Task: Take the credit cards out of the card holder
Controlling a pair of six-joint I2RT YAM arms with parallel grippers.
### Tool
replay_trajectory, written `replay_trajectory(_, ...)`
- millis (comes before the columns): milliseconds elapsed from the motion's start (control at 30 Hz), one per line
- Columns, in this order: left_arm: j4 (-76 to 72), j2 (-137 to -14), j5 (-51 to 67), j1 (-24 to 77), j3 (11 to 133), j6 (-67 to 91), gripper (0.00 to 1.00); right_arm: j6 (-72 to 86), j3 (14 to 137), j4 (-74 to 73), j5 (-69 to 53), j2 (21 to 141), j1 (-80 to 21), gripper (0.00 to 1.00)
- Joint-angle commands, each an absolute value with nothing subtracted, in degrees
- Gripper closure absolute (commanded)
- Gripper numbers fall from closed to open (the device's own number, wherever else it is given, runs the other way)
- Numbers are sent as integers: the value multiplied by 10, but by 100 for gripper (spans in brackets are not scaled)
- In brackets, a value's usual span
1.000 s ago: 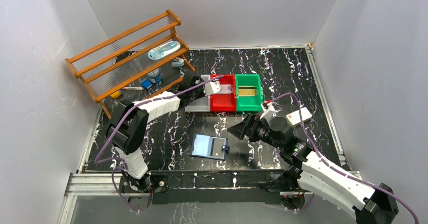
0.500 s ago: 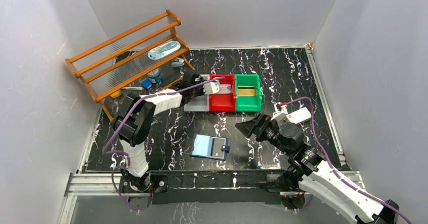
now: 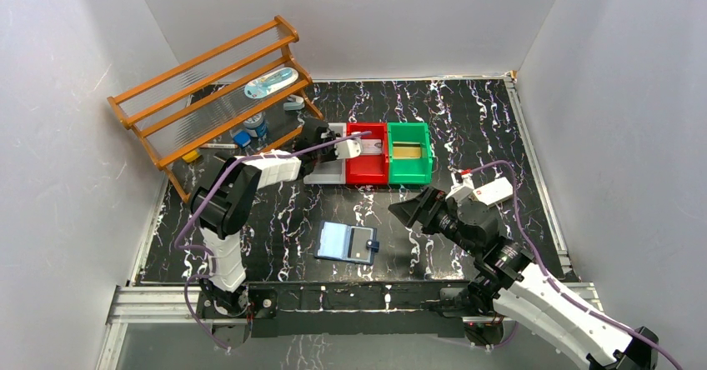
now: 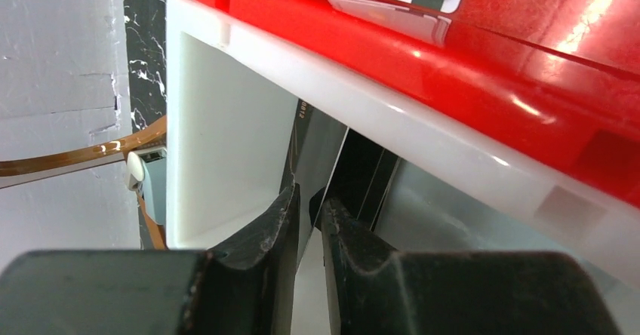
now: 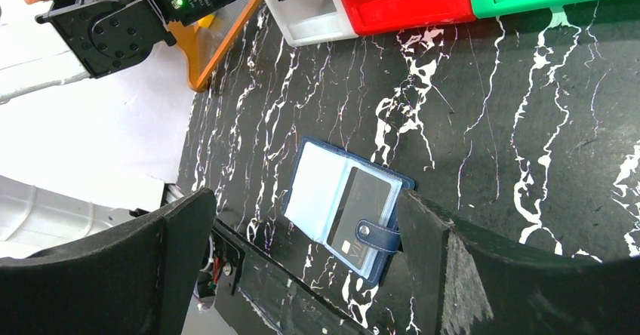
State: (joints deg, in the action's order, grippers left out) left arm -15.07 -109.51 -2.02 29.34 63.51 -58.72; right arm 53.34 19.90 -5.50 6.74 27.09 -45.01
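Left gripper (image 4: pixel 309 222) has just slackened, letting a dark card (image 4: pixel 321 146) drop into the white bin (image 4: pixel 219 124). Holder (image 3: pixel 338 238) lies open at the table's 6 o'clock, another card (image 3: pixel 361 245) inside. Right gripper (image 5: pixel 298 214) gapes above it.
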Motion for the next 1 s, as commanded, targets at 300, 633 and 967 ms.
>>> replay_trajectory(300, -161, -1070, 13, 289, 622, -552, 66, 545, 181, -21, 70, 277, -448, 2)
replay_trajectory(633, -180, -1036, 1, 289, 603, -542, 57, 548, 182, -13, 60, 284, -447, 2)
replay_trajectory(967, -205, -951, -3, 289, 569, -482, 40, 559, 180, 3, 41, 306, -447, 2)
